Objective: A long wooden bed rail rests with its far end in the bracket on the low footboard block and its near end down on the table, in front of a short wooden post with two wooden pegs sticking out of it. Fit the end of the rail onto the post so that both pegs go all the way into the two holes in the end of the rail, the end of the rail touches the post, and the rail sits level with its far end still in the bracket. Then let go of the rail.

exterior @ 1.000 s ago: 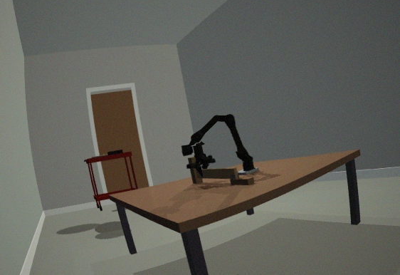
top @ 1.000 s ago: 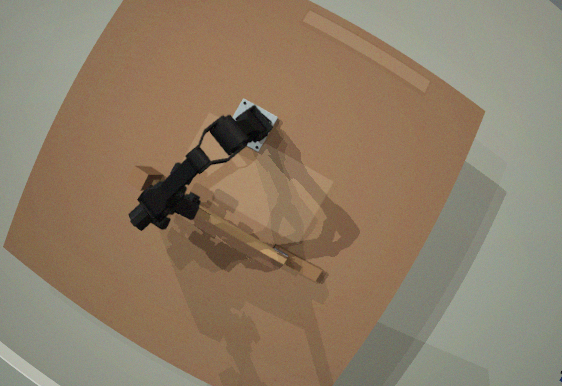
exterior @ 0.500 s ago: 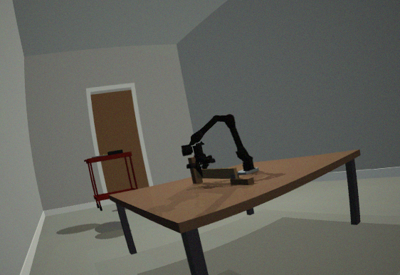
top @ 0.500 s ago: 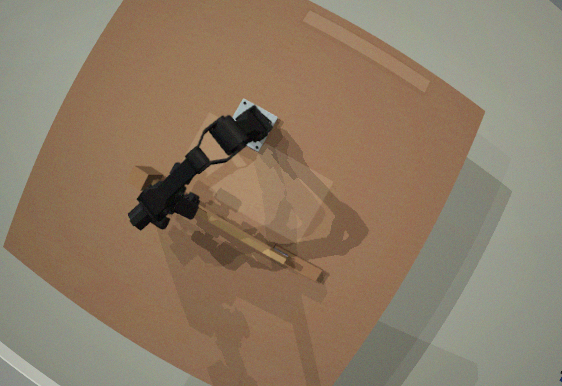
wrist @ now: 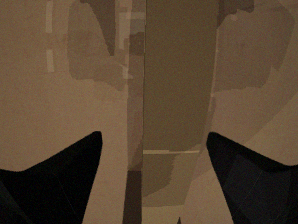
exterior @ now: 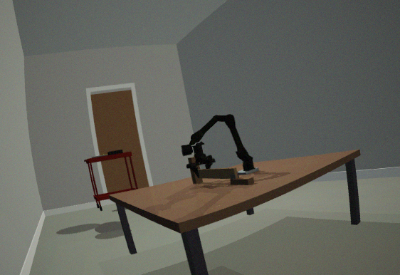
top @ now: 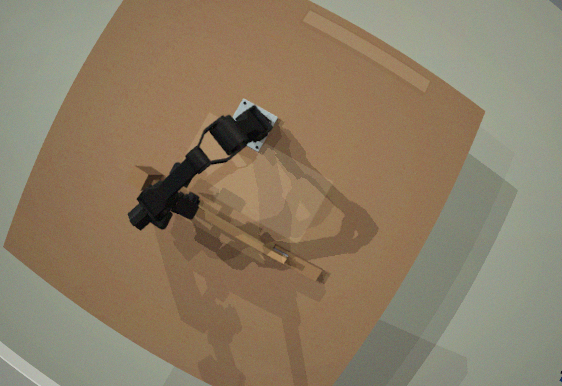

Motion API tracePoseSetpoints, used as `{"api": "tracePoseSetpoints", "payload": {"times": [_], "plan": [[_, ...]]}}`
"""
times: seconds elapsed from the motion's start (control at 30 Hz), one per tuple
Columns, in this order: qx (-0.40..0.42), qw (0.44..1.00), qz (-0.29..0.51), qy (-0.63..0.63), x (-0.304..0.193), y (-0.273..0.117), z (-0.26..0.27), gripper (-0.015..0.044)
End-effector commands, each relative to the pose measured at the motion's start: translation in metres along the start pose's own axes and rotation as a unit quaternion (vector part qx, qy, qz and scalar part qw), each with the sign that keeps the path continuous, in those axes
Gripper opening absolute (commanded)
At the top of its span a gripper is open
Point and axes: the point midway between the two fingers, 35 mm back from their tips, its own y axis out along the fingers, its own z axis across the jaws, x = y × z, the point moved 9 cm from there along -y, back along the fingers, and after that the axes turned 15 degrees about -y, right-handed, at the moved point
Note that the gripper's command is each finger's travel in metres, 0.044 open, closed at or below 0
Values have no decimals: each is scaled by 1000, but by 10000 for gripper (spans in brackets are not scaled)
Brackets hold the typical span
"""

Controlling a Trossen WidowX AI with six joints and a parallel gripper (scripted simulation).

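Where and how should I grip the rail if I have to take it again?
I'd grip the post-end stretch of the rail from above, fingers across its narrow width: its top is exposed, and the open gripper already has one finger on either side.

A red cart stands near a brown door.

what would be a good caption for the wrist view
Open gripper with its fingers on either side of the wooden bed rail, a gap showing along each side.
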Motion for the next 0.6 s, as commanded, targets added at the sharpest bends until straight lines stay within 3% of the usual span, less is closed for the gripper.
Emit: {"api": "tracePoseSetpoints", "payload": {"times": [0.0,0.57], "plan": [[0,1000,0,0,0,0,0,440],[-4,1000,4,-1,30,-30,-7,440]]}}
